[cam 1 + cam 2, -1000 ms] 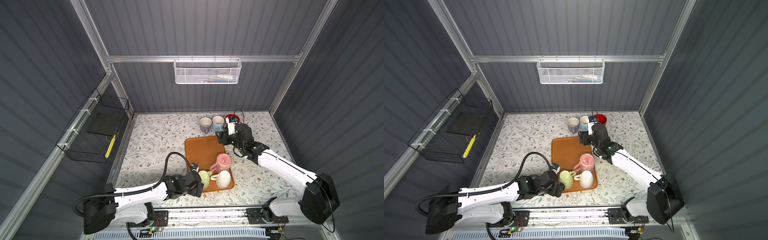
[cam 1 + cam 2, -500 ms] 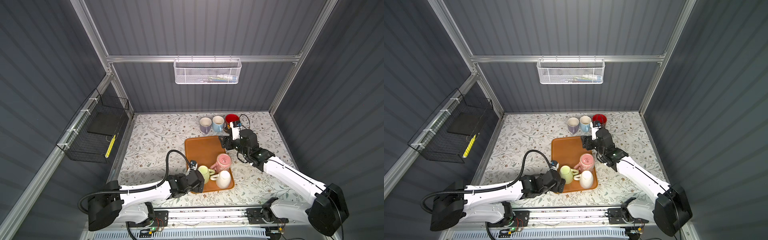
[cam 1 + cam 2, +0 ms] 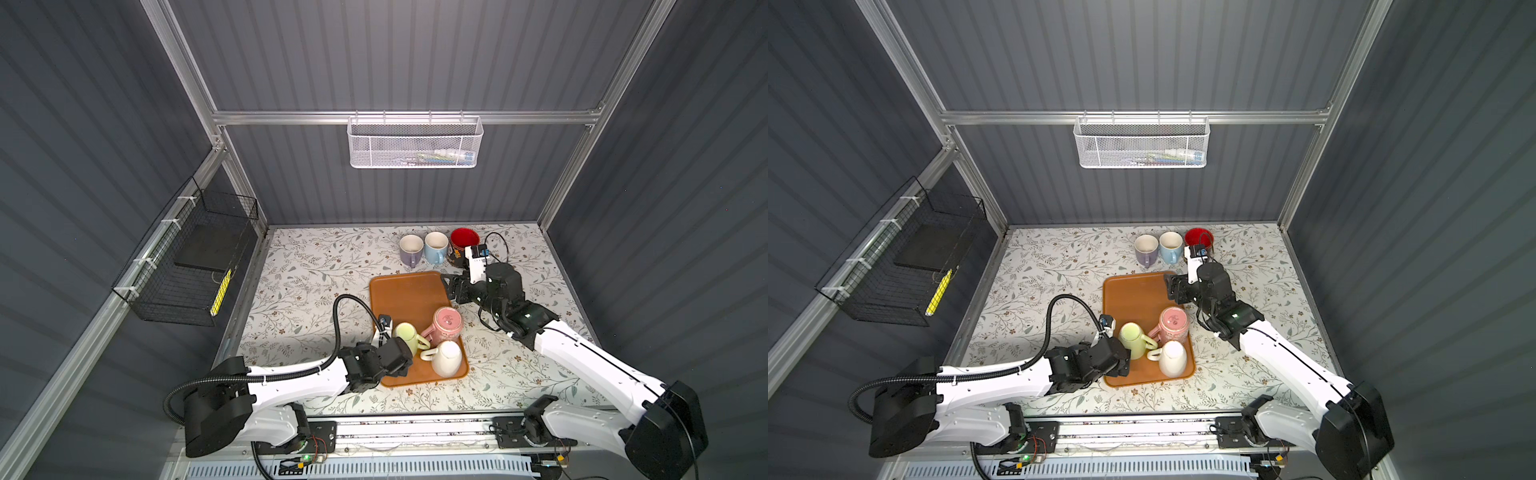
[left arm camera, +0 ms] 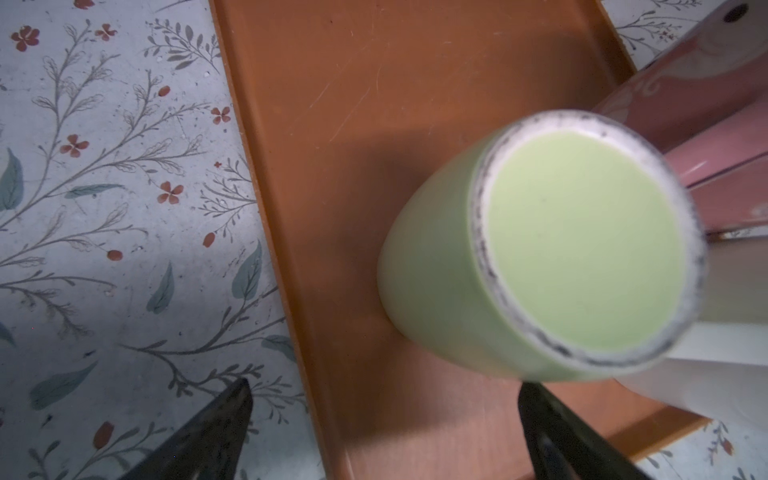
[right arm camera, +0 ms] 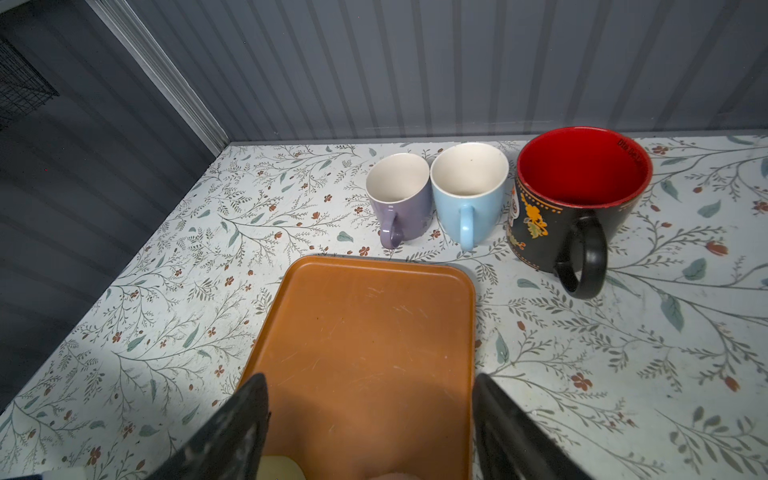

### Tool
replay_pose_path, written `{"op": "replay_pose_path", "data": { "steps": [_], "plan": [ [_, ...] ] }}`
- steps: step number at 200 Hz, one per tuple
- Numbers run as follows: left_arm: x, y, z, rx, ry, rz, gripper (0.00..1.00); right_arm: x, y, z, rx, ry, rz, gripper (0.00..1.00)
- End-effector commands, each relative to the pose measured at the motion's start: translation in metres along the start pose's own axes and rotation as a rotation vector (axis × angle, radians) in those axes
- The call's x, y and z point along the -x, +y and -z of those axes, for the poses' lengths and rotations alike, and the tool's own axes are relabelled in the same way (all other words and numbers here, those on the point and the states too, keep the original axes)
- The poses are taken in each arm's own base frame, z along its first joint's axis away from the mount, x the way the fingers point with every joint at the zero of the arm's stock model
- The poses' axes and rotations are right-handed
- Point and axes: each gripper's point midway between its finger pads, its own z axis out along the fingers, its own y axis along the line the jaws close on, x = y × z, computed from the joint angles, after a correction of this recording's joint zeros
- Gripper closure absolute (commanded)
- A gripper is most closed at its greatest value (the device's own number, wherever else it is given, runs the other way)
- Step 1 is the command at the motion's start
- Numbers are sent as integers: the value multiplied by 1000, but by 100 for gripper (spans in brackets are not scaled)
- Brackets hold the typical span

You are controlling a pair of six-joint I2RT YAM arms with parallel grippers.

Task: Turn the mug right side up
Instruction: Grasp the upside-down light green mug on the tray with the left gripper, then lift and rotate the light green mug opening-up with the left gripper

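Observation:
Three mugs stand upside down on the orange tray: a green mug, a pink mug and a white mug. My left gripper is open at the tray's near left edge, just short of the green mug, whose base faces up. One finger is over the tablecloth and the other is over the tray, by the mug's side. My right gripper hangs open and empty over the tray's far right edge.
A purple mug, a blue mug and a black mug with a red inside stand upright along the back wall. A black wire basket hangs on the left wall and a white mesh basket on the back wall.
My right gripper has drawn back from the row of upright mugs toward the tray. My left gripper has shifted slightly by the green mug, which now shows more fully.

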Motion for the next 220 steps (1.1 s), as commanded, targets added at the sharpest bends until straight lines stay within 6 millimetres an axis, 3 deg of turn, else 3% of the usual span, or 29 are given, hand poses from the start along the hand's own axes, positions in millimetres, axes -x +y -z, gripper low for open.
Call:
{"op": "replay_pose_path", "data": {
  "steps": [1, 17, 67, 71, 142, 220],
  "plan": [
    [11, -21, 1, -83, -15, -22, 0, -7, -3, 4, -3, 20, -5, 23],
    [9, -39, 3, -191, -8, -38, 0, -7, -3, 5, -4, 18, -5, 23],
    [11, -34, -1, -176, -44, -15, 0, -13, -3, 4, 1, 34, -15, 23],
    [11, -33, -2, -168, -46, -16, 0, -6, -1, 11, 9, 9, -16, 23],
    [13, -3, -17, 12, -59, 38, 0, -6, 0, 19, 17, 3, -24, 23],
    [31, 20, -29, 15, -75, 141, 0, -11, 0, 18, 21, 14, -32, 23]
  ]
}}
